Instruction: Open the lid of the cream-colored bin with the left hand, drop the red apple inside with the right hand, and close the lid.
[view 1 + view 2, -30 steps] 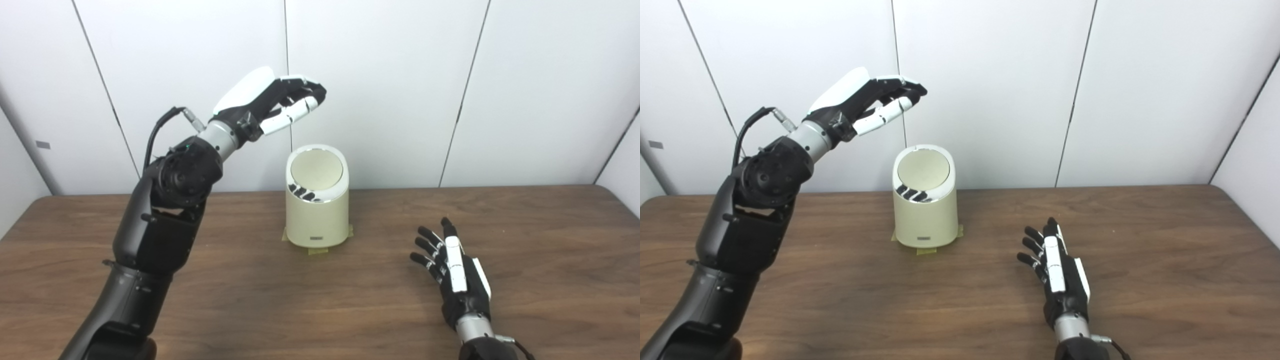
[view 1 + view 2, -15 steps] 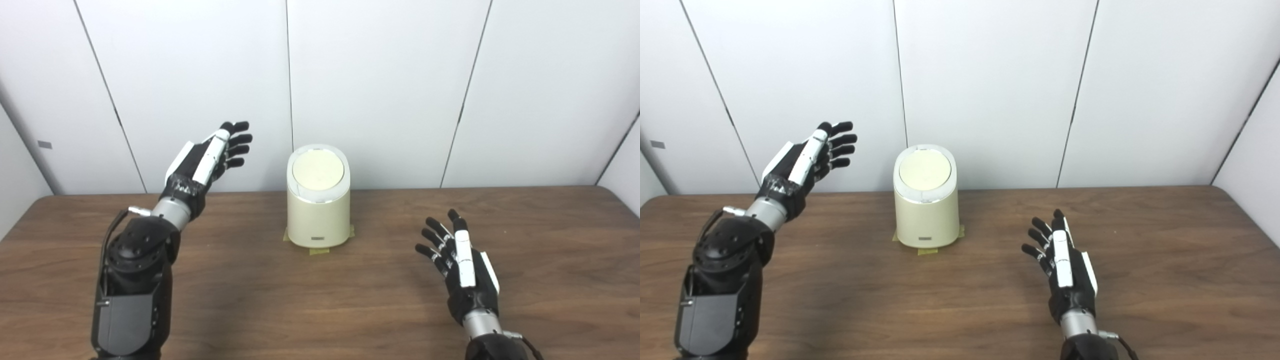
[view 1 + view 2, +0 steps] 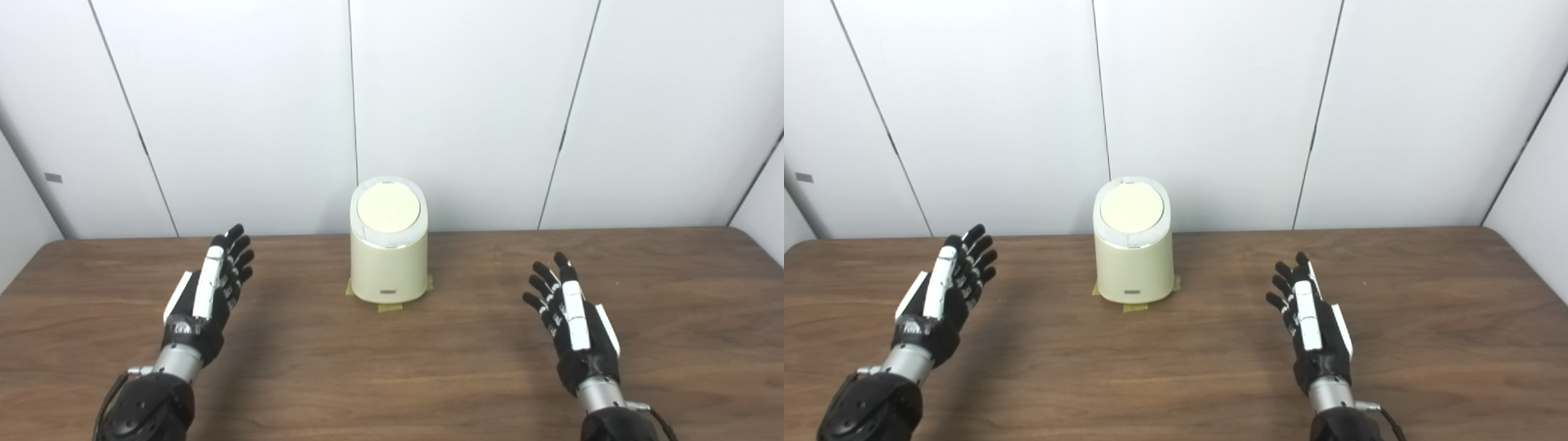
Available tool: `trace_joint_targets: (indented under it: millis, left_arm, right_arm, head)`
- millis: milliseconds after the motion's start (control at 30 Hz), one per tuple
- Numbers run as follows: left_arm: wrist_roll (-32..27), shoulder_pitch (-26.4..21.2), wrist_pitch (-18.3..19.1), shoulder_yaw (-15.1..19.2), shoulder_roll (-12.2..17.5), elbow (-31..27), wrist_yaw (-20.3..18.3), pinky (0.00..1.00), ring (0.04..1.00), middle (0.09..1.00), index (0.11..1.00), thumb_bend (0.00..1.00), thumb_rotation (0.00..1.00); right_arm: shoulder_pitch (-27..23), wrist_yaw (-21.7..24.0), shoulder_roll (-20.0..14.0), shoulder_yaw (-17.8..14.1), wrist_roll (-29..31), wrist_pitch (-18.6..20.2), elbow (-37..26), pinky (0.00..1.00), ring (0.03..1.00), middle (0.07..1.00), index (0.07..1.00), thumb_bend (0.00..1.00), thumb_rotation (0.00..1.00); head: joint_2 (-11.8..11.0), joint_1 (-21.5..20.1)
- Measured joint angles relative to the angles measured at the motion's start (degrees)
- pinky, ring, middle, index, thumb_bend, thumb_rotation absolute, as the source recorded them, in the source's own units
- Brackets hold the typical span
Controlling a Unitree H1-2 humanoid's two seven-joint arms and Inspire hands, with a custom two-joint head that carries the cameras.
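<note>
The cream-colored bin [image 3: 388, 257] stands at the middle of the brown table, near the back wall, with its round lid [image 3: 388, 207] lying flat and closed. No red apple shows in either view. My left hand [image 3: 208, 297] is still moving well above the table to the left of the bin, fingers straight and apart, holding nothing. My right hand [image 3: 574, 321] is to the right of the bin, also open and empty, fingers pointing toward the wall. Both hands are well apart from the bin.
The wooden table [image 3: 392, 367] runs across the whole view; its right rear corner [image 3: 744, 236] is rounded. White wall panels stand right behind the bin. Yellowish tape tabs [image 3: 390, 306] peek out under the bin's base.
My left arm dropped from above the bin down and leftward over the table, its hand opening out flat. The right hand shifted slightly right and forward. The lid stays closed.
</note>
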Motion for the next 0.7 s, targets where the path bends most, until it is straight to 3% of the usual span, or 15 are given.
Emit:
trace_joint_targets:
  millis: [267,433,700]
  left_arm:
    - [-3.6,5.5,-1.9,-1.2,-0.9,-1.9,1.0,1.0,1.0,1.0,1.0,0.43,1.0]
    - [-3.5,9.4,-3.5,-2.8,-1.0,-1.9,1.8,1.0,1.0,1.0,1.0,0.44,1.0]
    - [-0.8,10.4,-9.8,-5.2,-2.3,-1.7,4.5,1.0,1.0,1.0,1.0,0.44,1.0]
  right_arm:
    - [0.6,1.0,-2.6,1.5,-2.3,0.1,0.2,0.99,1.0,1.0,0.984,0.63,1.0]
    - [1.3,1.9,-3.8,2.3,-3.0,0.2,-0.6,1.0,1.0,1.0,0.992,0.58,1.0]
    - [1.9,4.0,-4.5,2.3,-1.7,0.2,-0.6,1.0,1.0,1.0,1.0,0.54,1.0]
  head:
    - [0.1,0.1]
    - [0.3,0.2]
    - [0.0,2.7]
